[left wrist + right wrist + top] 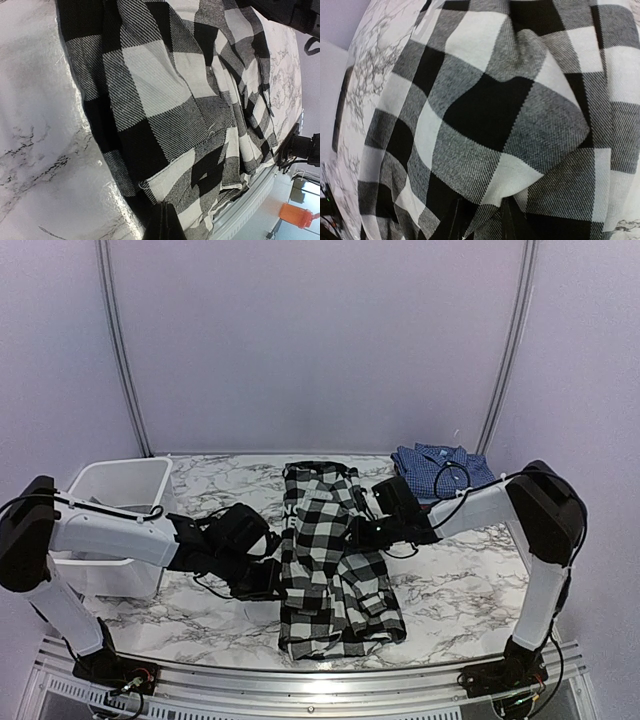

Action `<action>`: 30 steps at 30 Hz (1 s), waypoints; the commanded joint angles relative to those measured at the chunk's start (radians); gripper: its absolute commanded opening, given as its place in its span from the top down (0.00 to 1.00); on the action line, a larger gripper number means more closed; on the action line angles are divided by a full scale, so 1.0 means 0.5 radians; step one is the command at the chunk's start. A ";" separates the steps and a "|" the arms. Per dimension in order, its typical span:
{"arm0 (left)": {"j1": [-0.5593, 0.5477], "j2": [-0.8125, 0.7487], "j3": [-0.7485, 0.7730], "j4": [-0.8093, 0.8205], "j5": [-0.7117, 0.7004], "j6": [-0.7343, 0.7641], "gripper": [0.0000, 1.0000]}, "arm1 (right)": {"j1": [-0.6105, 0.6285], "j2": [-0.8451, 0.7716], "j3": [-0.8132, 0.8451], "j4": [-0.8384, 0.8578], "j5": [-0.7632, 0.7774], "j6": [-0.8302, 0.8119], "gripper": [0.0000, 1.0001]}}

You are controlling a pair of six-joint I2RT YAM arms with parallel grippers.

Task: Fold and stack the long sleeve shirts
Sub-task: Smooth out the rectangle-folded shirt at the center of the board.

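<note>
Over check shirt [165,100] edge with empty, clamped left gripper [162,225]; nipping opposite fold in narrow-jawed right gripper [482,220], so as to fold lengthwise.

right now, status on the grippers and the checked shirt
Left gripper shut and empty over black-and-white shirt, left edge. Right gripper astride a fold at its right edge, grip unclear. Blue shirt folded at far right, out of the way.

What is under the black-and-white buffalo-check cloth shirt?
Only the white marble-pattern table shows around the black-and-white buffalo-check cloth shirt, which is spread on it. Whatever lies beneath is covered and cannot be seen.
</note>
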 commanded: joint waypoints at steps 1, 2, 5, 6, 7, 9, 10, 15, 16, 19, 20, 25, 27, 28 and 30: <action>-0.024 -0.097 0.038 0.010 0.070 -0.009 1.00 | -0.015 0.016 0.116 0.019 0.031 0.002 0.84; -0.025 -0.107 0.038 0.009 0.080 -0.010 1.00 | -0.014 0.016 0.130 0.003 0.042 -0.004 0.89; -0.030 -0.142 0.044 0.010 0.113 -0.012 1.00 | -0.016 -0.001 0.180 -0.078 0.093 -0.032 0.99; -0.030 -0.150 0.046 0.010 0.131 -0.010 1.00 | -0.016 -0.008 0.203 -0.106 0.107 -0.042 1.00; -0.032 -0.162 0.047 0.009 0.145 -0.014 1.00 | -0.015 -0.019 0.218 -0.131 0.119 -0.051 1.00; -0.034 -0.176 0.050 0.007 0.179 -0.011 1.00 | -0.015 -0.041 0.239 -0.177 0.142 -0.068 1.00; -0.034 -0.187 0.050 0.009 0.198 -0.014 1.00 | -0.015 -0.050 0.249 -0.188 0.157 -0.081 1.00; -0.038 -0.215 0.040 0.007 0.243 -0.021 1.00 | -0.012 -0.066 0.287 -0.340 0.204 -0.132 1.00; -0.040 -0.218 0.032 0.006 0.247 -0.022 1.00 | -0.013 -0.067 0.285 -0.355 0.206 -0.133 1.00; -0.040 -0.213 0.007 0.007 0.242 -0.028 1.00 | -0.007 -0.078 0.260 -0.371 0.222 -0.135 1.00; -0.042 -0.209 -0.005 0.007 0.232 -0.028 1.00 | -0.005 -0.076 0.252 -0.379 0.230 -0.137 1.00; -0.054 -0.141 0.000 0.007 0.147 0.001 0.87 | 0.018 -0.103 0.209 -0.403 0.284 -0.156 0.88; -0.063 -0.088 0.021 0.006 0.128 0.013 0.78 | 0.053 -0.133 0.216 -0.445 0.328 -0.181 0.81; -0.069 -0.049 0.035 0.007 0.112 0.020 0.75 | 0.070 -0.145 0.221 -0.470 0.355 -0.189 0.79; -0.076 0.014 0.061 0.007 0.089 0.026 0.72 | 0.100 -0.172 0.223 -0.505 0.405 -0.210 0.77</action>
